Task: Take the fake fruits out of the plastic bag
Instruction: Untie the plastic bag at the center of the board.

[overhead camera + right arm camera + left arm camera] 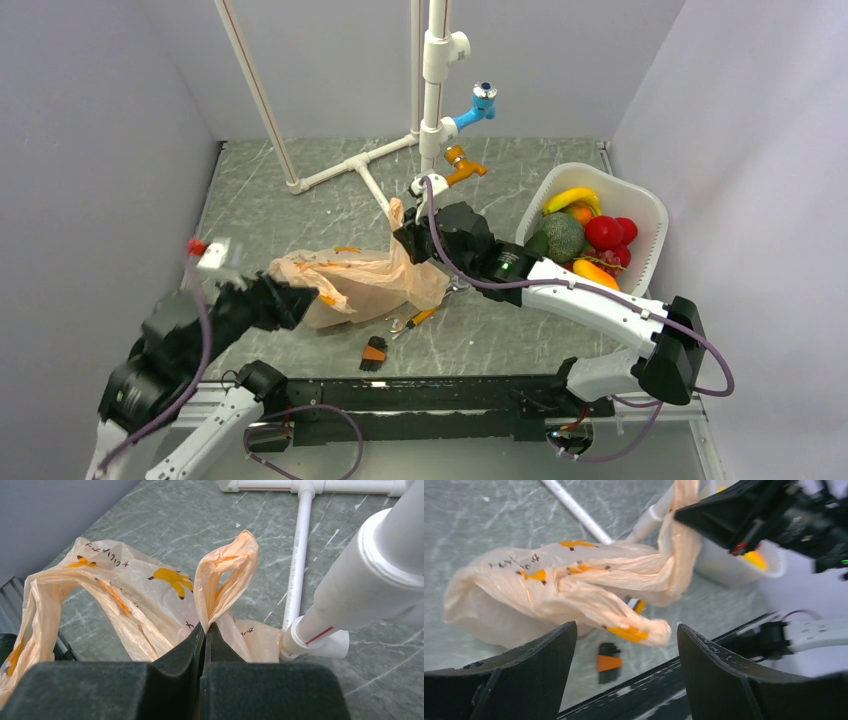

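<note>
While right pincer (205, 630) pinches it, plastic bag (350, 280), just beyond left pincer (626, 627)

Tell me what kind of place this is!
Probably a robot practice booth, not a kitchen: plain grey walls box in a marble-patterned table, robot arms are bolted along its edge, and a white pipe frame holds a blue tap and an orange tap.

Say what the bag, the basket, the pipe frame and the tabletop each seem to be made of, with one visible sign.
The bag looks like thin plastic film: translucent peach, crinkled. The basket seems rigid white plastic, with a smooth moulded rim. The pipe frame is probably plastic tubing: matte white, joined by tee fittings. The tabletop resembles veined green stone, perhaps only a print.
</note>
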`<state>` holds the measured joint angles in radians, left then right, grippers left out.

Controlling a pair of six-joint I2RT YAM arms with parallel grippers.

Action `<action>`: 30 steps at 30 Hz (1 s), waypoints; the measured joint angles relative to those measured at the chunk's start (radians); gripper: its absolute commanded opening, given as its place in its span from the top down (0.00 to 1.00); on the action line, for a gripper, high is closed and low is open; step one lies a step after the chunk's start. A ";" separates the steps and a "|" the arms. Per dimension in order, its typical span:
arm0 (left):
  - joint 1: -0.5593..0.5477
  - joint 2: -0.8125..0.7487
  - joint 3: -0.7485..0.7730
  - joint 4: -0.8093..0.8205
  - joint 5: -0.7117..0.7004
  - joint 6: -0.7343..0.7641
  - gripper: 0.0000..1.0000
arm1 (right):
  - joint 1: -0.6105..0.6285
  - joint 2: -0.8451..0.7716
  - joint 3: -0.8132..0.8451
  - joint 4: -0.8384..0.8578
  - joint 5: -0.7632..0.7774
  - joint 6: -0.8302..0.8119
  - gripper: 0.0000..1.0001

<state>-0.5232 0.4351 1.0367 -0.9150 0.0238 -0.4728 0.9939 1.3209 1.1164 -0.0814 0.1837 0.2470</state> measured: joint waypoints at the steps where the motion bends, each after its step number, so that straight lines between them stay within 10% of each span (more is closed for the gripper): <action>1: 0.000 -0.060 -0.034 0.018 0.002 -0.067 0.23 | -0.002 0.000 -0.003 0.000 -0.004 0.001 1.00; 6: 0.000 -0.311 -0.165 0.036 0.003 -0.367 0.23 | -0.002 -0.001 -0.006 0.001 -0.016 0.013 1.00; 15: 0.000 -0.300 -0.416 0.132 0.037 -0.735 0.23 | -0.002 -0.013 -0.024 0.013 -0.038 0.039 1.00; 17: 0.000 -0.276 -0.421 0.132 0.033 -0.765 0.35 | -0.002 -0.014 -0.024 0.016 -0.039 0.043 1.00; 21: 0.000 -0.252 -0.421 0.181 0.011 -0.767 1.00 | -0.002 -0.016 -0.029 0.024 -0.042 0.047 1.00; 30: -0.001 -0.130 -0.180 0.183 -0.340 -0.574 1.00 | -0.002 0.109 0.145 0.029 -0.008 -0.050 1.00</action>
<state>-0.5243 0.3054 0.8570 -0.7319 -0.3164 -1.0466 0.9916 1.4300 1.2610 -0.0528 0.1753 0.1974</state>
